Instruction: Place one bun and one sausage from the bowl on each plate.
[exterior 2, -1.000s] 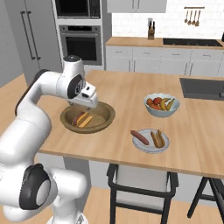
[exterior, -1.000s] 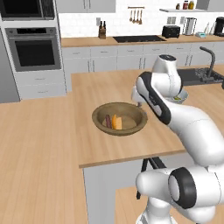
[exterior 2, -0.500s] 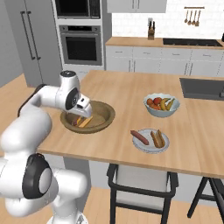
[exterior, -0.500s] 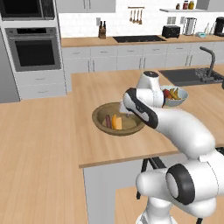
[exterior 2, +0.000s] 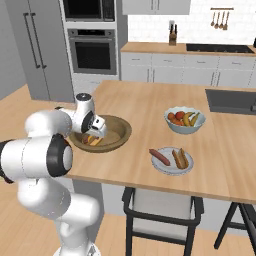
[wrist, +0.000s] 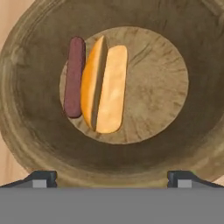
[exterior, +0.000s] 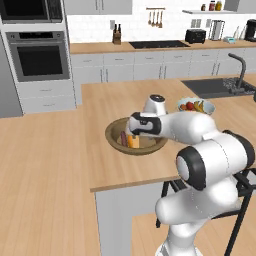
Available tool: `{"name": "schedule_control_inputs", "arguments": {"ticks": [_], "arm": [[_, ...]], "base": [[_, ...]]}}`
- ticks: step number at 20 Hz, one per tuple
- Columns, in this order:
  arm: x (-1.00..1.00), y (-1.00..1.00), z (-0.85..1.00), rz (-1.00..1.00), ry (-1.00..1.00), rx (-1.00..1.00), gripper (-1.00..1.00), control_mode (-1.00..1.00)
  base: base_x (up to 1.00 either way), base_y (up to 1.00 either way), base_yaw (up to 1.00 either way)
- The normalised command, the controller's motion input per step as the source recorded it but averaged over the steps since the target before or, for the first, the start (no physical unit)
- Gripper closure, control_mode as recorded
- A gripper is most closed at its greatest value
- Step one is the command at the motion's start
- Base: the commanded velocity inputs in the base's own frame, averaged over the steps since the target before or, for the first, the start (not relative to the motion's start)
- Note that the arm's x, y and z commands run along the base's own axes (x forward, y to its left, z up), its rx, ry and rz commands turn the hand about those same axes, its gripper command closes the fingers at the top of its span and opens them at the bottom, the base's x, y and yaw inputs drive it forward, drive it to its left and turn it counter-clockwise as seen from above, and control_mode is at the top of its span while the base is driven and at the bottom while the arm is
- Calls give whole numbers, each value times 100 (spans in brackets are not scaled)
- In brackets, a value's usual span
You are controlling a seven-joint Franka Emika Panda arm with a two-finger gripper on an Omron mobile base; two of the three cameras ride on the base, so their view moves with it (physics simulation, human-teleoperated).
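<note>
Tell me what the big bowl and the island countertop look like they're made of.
The bowl: seemingly dark brown wood with a matte finish, showing grain streaks and cracks on its flat base. The countertop: probably light wood or laminate, with faint plank lines and a smooth, low-sheen surface.

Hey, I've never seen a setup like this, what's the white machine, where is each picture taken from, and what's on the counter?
The white machine is a robot arm on a base that can drive, in a rendered kitchen. Two pictures come from cameras on the base, behind the arm to its left and right. The third comes from a camera on the hand, looking along the gripper into the wooden bowl.

In the bowl lie one bun and one sausage, side by side. Also on the counter: a plate that already has a bun and a sausage, and a fruit bowl.

The gripper is open over the wooden bowl and holds nothing.
</note>
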Motion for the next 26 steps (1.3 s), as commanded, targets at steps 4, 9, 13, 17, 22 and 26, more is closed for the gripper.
{"name": "schedule_control_inputs", "arguments": {"ticks": [4, 9, 13, 17, 22, 26], "arm": [[78, 2, -43, 7, 0, 0, -100, -100], [75, 16, -50, 4, 0, 0, -100, -100], [67, 9, -42, 0, 0, 0, -100, -100], [47, 3, -51, 0, 0, 0, -100, -100], [30, 22, -51, -3, 0, 0, -100, -100], [6, 18, -51, -6, 0, -2, 100, -100]], "base": [[0, 0, 0], [0, 0, 0], [0, 0, 0], [0, 0, 0], [0, 0, 0], [0, 0, 0]]}}
